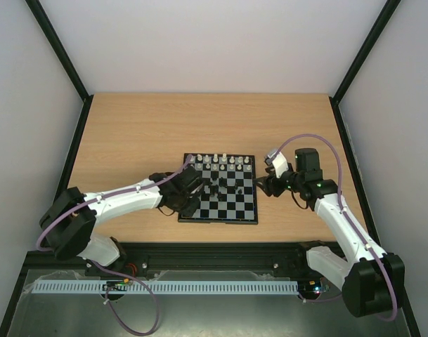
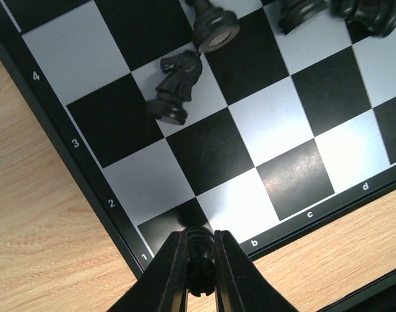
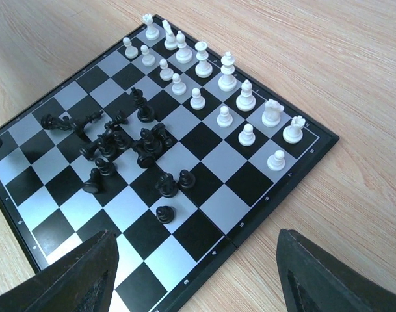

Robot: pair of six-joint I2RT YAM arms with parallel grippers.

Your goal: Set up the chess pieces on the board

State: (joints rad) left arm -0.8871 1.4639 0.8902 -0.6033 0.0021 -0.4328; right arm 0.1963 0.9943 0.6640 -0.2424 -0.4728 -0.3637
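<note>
At the middle of the table (image 1: 129,133), the board (image 1: 235,208) lies flat, with the white pieces (image 3: 227,73) standing in two rows along its far edge and the black pieces (image 3: 149,146) jumbled about its centre, several toppled, among them a black knight (image 2: 175,84) on its side on a light square. The left gripper (image 2: 199,235) is clamped on one small black piece (image 2: 199,260) over the dark corner square beside the rim mark "1". The right gripper (image 3: 196,235) hangs at the board's right edge with jaws spread wide, holding nothing.
</note>
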